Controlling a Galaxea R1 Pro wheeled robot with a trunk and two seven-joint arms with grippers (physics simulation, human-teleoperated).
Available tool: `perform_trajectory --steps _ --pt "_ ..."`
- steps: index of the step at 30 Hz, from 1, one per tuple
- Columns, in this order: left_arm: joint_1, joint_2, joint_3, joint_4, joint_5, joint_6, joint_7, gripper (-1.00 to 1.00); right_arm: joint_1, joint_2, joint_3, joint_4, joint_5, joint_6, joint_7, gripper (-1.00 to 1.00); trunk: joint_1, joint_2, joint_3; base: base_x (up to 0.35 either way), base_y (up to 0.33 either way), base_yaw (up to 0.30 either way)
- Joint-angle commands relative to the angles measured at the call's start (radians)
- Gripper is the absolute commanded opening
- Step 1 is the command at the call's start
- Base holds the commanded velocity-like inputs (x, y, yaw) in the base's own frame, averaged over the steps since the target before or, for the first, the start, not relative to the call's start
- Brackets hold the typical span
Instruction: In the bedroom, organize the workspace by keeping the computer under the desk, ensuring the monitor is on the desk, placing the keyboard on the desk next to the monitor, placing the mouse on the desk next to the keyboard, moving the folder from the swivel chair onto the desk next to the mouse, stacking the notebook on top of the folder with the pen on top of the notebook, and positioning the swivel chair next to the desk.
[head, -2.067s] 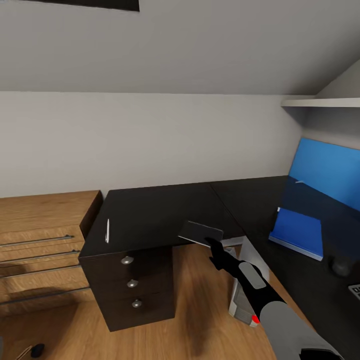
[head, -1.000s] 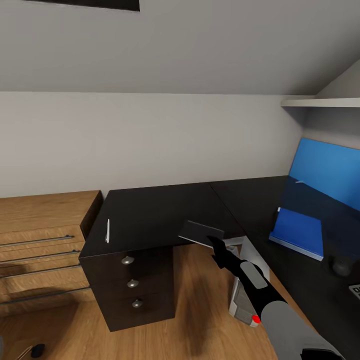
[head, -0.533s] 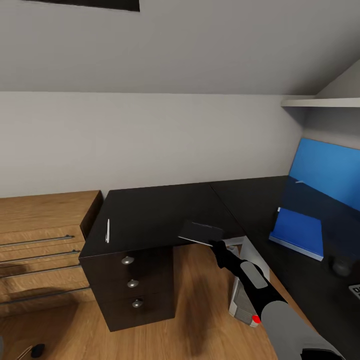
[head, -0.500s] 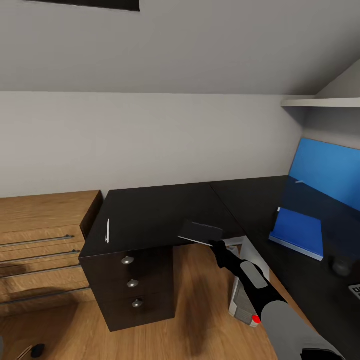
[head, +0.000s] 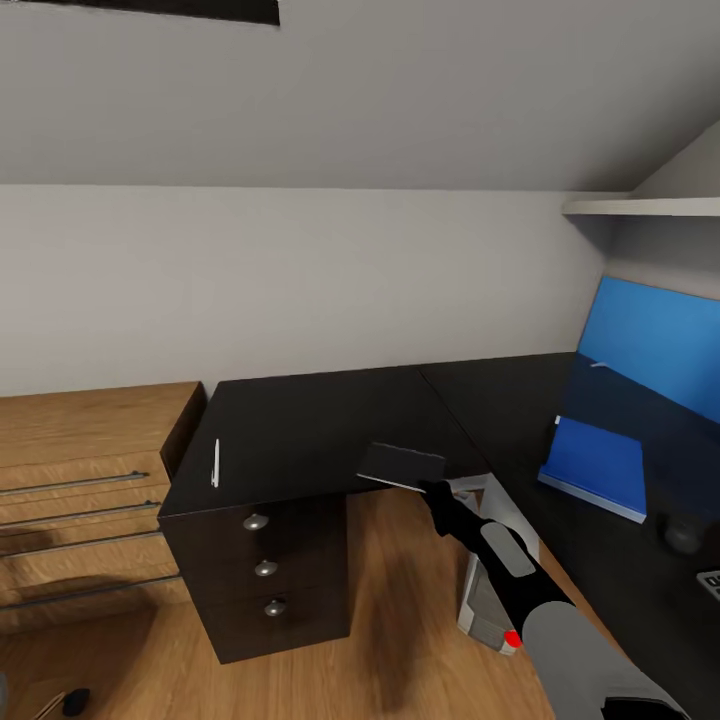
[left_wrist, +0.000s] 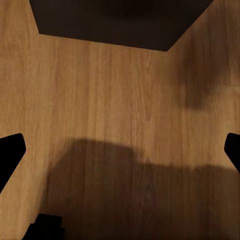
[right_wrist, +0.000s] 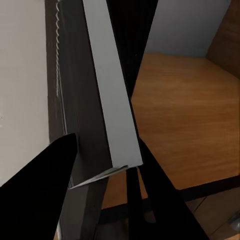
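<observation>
The thin dark grey notebook (head: 402, 466) lies at the front edge of the black desk (head: 310, 420), one corner past the edge. My right gripper (head: 433, 491) is shut on that near corner. In the right wrist view, the notebook's pale edge (right_wrist: 112, 115) runs between the black fingers (right_wrist: 42, 200). The white pen (head: 214, 462) lies at the desk's left end, above the drawers. The blue folder (head: 595, 465) lies on the right wing, with the mouse (head: 683, 531) and a corner of the keyboard (head: 711, 581) beyond it. The silver computer (head: 487, 600) stands under the desk. My left gripper (left_wrist: 120, 152) is open over the wood floor.
A light-wood chest (head: 80, 470) with bar handles stands against the desk's left end. A blue panel (head: 655, 340) rises at the right under a white shelf (head: 640, 205). The three-drawer unit (head: 265, 570) with round knobs sits under the pen.
My right gripper has shifted slightly at the notebook's near corner and closed on it. In the last half second nothing has moved.
</observation>
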Motion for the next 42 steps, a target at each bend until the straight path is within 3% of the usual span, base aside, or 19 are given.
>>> perform_trajectory --steps 1,12,17,20,26,30,34,37,42 --pt "0.0 0.001 -0.003 -0.003 0.009 0.003 0.008 1.0 0.0 0.0 -0.005 -0.004 -0.002 0.006 0.001 -1.0 -0.004 0.007 0.002 0.0 0.0 0.0" --pt "0.0 0.0 -0.004 -0.003 0.009 0.003 0.008 1.0 0.0 -0.003 -0.004 -0.052 -0.003 0.007 0.008 -1.0 -0.046 0.084 0.037 0.0 0.0 0.0" --pt "0.0 0.0 -0.004 -0.003 0.01 0.003 0.008 1.0 0.0 -0.006 -0.004 -0.085 0.0 0.007 0.045 -1.0 -0.065 0.119 0.053 0.0 0.0 0.0" --pt "0.0 -0.007 -0.004 -0.002 0.01 0.003 0.009 1.0 0.0 -0.026 -0.003 -0.099 0.002 0.007 0.108 -1.0 -0.077 0.14 0.062 0.0 0.0 0.0" --pt "0.0 -0.022 -0.006 0.014 0.003 0.003 0.01 1.0 0.0 -0.056 -0.004 -0.105 0.002 0.01 0.146 -1.0 -0.1 0.182 0.081 0.0 0.0 0.0" --pt "0.0 -0.037 -0.005 0.028 -0.037 0.003 0.01 1.0 0.0 -0.088 -0.007 -0.106 -0.004 0.011 0.153 -1.0 -0.115 0.21 0.093 0.0 0.0 0.0" --pt "0.0 -0.061 -0.004 0.049 -0.088 0.003 0.012 1.0 0.0 -0.098 -0.018 -0.107 -0.009 0.009 0.153 -1.0 -0.13 0.238 0.106 0.0 0.0 0.0" --pt "0.0 -0.09 -0.002 0.078 -0.16 0.003 0.016 1.0 0.0 -0.106 -0.051 -0.107 -0.012 0.008 0.151 -1.0 -0.142 0.259 0.115 0.0 0.0 -0.059" --pt "0.0 -0.095 -0.001 0.084 -0.172 0.003 0.017 1.0 0.0 -0.126 -0.086 -0.106 -0.012 0.008 0.148 -1.0 -0.15 0.273 0.121 0.0 0.0 -0.235"
